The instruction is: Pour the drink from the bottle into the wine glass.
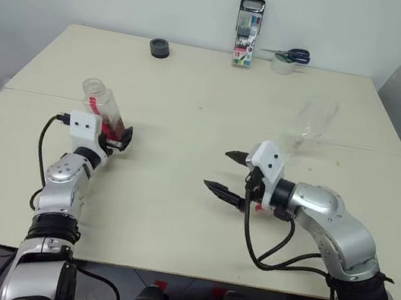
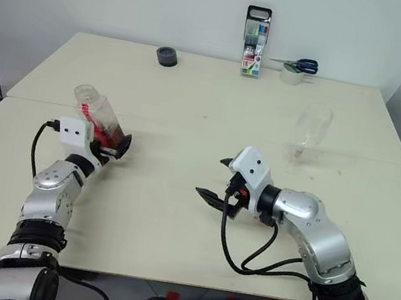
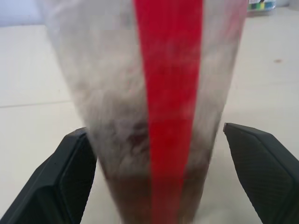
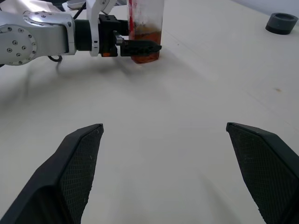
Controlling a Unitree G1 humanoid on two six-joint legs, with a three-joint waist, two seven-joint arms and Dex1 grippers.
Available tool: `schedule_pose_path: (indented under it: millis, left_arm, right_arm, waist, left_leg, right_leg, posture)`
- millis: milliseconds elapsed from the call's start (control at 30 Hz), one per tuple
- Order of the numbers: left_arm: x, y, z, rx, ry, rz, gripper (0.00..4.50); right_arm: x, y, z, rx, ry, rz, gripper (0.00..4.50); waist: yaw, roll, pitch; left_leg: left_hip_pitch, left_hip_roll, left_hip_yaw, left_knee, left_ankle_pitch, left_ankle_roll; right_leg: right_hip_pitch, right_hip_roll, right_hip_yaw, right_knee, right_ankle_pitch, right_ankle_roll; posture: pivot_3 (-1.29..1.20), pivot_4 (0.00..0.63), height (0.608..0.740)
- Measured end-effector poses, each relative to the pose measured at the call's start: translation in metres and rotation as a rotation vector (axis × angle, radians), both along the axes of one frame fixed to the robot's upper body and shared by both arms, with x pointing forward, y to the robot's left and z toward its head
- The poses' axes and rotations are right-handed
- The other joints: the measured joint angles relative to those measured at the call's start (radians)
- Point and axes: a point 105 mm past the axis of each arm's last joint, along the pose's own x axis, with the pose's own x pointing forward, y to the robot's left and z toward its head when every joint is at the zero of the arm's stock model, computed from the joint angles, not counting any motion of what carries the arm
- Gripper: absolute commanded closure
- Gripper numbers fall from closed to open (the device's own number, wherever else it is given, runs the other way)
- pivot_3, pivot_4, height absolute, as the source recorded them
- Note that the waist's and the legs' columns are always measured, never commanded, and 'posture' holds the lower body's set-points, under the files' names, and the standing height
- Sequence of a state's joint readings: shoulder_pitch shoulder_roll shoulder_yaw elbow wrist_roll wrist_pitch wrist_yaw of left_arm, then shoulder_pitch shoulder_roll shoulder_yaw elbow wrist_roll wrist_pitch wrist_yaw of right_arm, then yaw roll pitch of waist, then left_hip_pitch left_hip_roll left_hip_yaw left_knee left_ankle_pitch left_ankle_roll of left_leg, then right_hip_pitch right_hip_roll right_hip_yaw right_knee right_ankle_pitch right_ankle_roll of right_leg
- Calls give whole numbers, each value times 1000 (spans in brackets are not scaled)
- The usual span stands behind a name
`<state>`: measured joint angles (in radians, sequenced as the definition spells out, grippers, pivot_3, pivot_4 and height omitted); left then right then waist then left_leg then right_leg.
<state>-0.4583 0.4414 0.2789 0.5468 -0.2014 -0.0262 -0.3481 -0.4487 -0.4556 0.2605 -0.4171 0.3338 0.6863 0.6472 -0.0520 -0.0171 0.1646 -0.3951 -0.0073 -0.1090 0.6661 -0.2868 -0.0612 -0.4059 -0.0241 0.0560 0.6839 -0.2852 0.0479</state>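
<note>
Overhead, the small clear plastic bottle with red label strip is seen standing upright on the cream table, mouth up, between the spread fingers of the left gripper, ungripped. In the left wrist view, amber drink is noted at its base. In the right wrist view, the right gripper is seen wide open, empty.

Left gripper low over the counter, forearm reaching forward, jaws spread wide on either side of the bottle, pads clear of its wall. Right gripper hangs mid-counter, angled toward the left arm, elbow bent, jaws fully apart, nothing between them.
</note>
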Motion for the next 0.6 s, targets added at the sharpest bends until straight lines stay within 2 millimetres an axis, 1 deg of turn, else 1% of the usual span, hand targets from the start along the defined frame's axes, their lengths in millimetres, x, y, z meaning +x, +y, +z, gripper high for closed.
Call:
schedule_pose_path:
  millis: [167, 233, 333, 600]
  left_arm:
    - [-9, 2, -8, 13, 6, 22, 46]
    - [-13, 2, -8, 21, 2, 29, 46]
    - [-23, 2, -9, 39, 2, 26, 46]
    - [-52, -2, -18, 106, 33, -8, 46]
  right_arm:
    - [1, -9, -7, 10, -13, -47, 0]
    - [1, -16, -10, 15, -28, -76, 0]
    - [1, -27, -17, 11, -47, -129, 0]
    - [1, -55, -34, 29, 3, -286, 0]
  waist:
    - [1, 0, 0]
    - [2, 0, 0]
    - [4, -1, -1]
    - [8, -1, -1]
  left_leg:
    - [0, 0, 0, 0, 0, 0]
    - [0, 0, 0, 0, 0, 0]
    - [1, 0, 0, -1, 0, 0]
    - [2, 1, 1, -1, -2, 3]
  right_leg:
    - [0, 0, 1, 0, 0, 0]
    - [0, 0, 1, 0, 0, 0]
    - [0, 0, 2, 0, 0, 0]
    - [0, 0, 4, 0, 0, 0]
  posture:
    - [0, 150, 740]
    - [0, 150, 740]
    - [0, 150, 740]
    - [0, 150, 740]
